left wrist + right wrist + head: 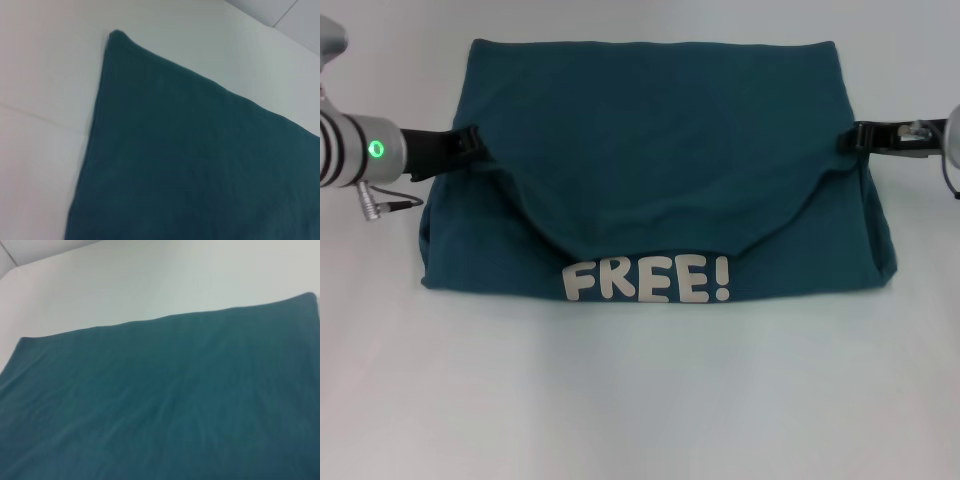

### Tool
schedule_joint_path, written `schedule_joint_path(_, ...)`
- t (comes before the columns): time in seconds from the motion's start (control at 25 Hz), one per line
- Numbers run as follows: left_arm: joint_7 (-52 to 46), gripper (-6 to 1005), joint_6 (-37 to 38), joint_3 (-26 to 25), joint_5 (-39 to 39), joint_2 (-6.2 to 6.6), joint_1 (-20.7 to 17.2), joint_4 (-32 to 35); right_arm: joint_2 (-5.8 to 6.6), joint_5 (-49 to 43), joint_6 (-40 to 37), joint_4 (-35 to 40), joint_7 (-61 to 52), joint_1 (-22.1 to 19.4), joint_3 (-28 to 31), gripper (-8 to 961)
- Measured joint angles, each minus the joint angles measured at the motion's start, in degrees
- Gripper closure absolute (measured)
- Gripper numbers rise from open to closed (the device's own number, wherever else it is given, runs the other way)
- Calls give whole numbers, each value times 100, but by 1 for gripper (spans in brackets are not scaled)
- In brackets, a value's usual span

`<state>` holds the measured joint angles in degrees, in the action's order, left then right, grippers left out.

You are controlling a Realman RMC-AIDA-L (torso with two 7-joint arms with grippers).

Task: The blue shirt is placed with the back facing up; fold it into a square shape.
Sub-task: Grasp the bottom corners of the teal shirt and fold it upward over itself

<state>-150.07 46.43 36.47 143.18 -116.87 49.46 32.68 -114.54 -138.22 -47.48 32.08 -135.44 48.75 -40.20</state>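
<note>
Teal blue shirt folded on table; left gripper, right gripper jaws each pinching shirt edge.

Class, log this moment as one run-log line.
blue shirt: folded over, FREE! showing | left gripper: at left edge | right gripper: at right edge

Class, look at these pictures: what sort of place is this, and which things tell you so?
Probably a robot test bench, not a home: a bare white table, one blue shirt laid out alone, and the left tool and right tool at its sides.
</note>
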Motion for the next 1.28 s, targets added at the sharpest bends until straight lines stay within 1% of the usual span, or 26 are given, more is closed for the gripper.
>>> schedule_joint_path(0.12,-2,916,-397,164,11,8,140,-212,-17,-2,378,-158,0,140,-183,803)
schedule_joint_path(0.32,-5,914,-649,231,16,11,240,-301,-8,-11,726,-289,0,326,-404,795)
schedule_joint_path(0.68,1,912,-973,269,17,33,397,-460,40,-12,985,-313,0,441,-427,781)
schedule_joint_path(1.04,-3,910,-1194,413,24,0,466,-488,54,-12,1095,-319,-58,450,-440,768)
schedule_joint_path(1.28,14,908,-1357,421,26,-21,520,-624,55,-11,1079,-333,-61,494,-637,759)
